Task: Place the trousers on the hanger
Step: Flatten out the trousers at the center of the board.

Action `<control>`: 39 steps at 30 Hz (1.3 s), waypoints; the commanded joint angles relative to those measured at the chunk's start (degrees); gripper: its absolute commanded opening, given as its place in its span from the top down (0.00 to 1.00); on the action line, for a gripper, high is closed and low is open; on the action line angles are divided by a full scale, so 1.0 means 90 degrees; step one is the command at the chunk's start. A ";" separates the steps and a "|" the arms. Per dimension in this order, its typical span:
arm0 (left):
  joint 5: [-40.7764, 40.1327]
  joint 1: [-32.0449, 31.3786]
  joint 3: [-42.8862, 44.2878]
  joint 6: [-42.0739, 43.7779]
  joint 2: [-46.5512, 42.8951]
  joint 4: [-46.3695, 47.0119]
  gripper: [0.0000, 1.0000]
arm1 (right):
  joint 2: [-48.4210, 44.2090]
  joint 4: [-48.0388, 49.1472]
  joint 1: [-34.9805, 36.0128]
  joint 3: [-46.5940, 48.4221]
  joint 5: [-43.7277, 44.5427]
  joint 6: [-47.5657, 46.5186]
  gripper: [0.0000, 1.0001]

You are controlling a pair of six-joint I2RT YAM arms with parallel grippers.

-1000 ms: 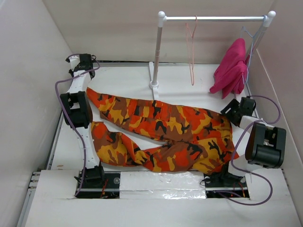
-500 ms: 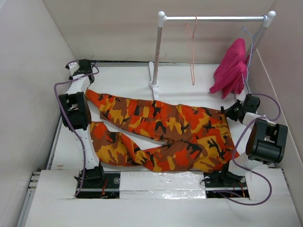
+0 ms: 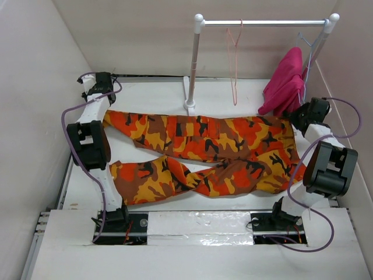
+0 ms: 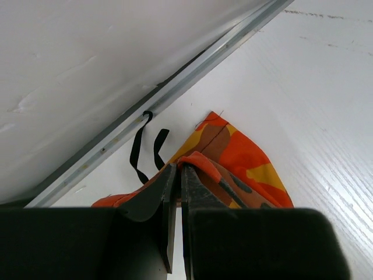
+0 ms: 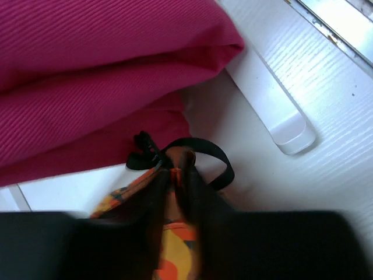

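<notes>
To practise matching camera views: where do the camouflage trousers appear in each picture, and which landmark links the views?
Top external: the trousers lie stretched left to right across the middle.
Left wrist: an orange corner, lower centre, pinched between the jaws.
Right wrist: a small strip, bottom centre, between the jaws.
Landmark: the magenta garment, right in the top view, fills the right wrist view's upper half.

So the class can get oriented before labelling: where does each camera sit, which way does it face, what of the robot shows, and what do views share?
Top external: above and behind the arms, looking down at the table; both arms show, the trousers spread between them.
Left wrist: on the left arm, facing the wall's foot; left hand shut on the trousers.
Right wrist: on the right arm, facing the pink garment; right hand shut on the trousers.
Shared: all three show the trousers.
</notes>
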 commanded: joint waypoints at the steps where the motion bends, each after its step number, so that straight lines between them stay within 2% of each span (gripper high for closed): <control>1: -0.0253 -0.0019 0.0007 0.0235 -0.0165 0.0043 1.00 | -0.0109 0.0257 0.0042 0.0224 0.0335 0.0184 0.63; 2: -0.0204 -0.0019 0.0123 0.0284 -0.0019 -0.0180 1.00 | -0.0207 0.0267 0.0043 0.0166 0.0306 0.0155 0.37; 4: -0.0155 -0.0087 0.0757 0.0216 0.0498 -0.0551 0.99 | -0.0693 0.0325 0.0237 -0.0146 0.0228 0.0154 0.18; 5: -0.0155 -0.0088 0.0933 0.0196 0.0645 -0.0737 0.99 | -0.0909 0.0403 0.0315 -0.0331 0.0218 0.0135 0.16; 9: -0.0505 -0.0360 0.1558 0.0177 0.1046 -0.0904 1.00 | -0.2237 0.0725 0.0823 -0.1395 0.0305 0.0008 0.17; 11: -0.0584 -0.0565 0.1589 0.0196 0.1018 -0.0895 1.00 | -0.2764 0.0910 0.1232 -0.2166 0.0326 -0.0070 0.20; 13: -0.0555 -0.0643 0.1609 0.0138 0.0833 -0.0934 1.00 | -0.3419 0.1214 0.1681 -0.2800 0.0393 -0.0129 0.22; 14: -0.0516 -0.0644 0.1580 0.0099 0.0716 -0.0963 1.00 | -0.3585 0.1224 0.2254 -0.2949 0.0500 -0.0187 0.22; 17: -0.0360 -0.0703 0.0996 0.0050 -0.0054 -0.0856 1.00 | -0.3948 0.1263 0.3115 -0.3281 0.0920 -0.0275 0.23; 21: -0.0408 -0.0703 -0.0195 0.0050 -0.1546 -0.0884 1.00 | -0.3871 0.1079 0.3664 -0.2942 0.1028 -0.0636 0.23; 24: -0.0292 -0.0770 -0.0499 -0.0087 -0.2338 -0.1635 1.00 | -0.3597 0.0893 0.3957 -0.2600 0.1067 -0.0773 0.23; 27: 0.0127 -0.0771 -0.0899 0.0156 -0.3197 -0.1929 1.00 | -0.3597 0.1105 0.4047 -0.2579 0.1136 -0.0851 0.22; 30: 0.0207 -0.0771 -0.0775 0.0138 -0.3561 -0.2475 1.00 | -0.3616 0.1039 0.4047 -0.2482 0.1087 -0.1027 0.22; 34: 0.0470 -0.0644 -0.0413 0.0118 -0.3095 -0.2926 1.00 | -0.3529 0.0688 0.3988 -0.2306 0.1078 -0.1349 0.21; 39: -0.0193 -0.0576 -0.0053 -0.0077 -0.1536 -0.3024 1.00 | -0.3645 0.0843 0.3793 -0.2511 0.0775 -0.1379 0.21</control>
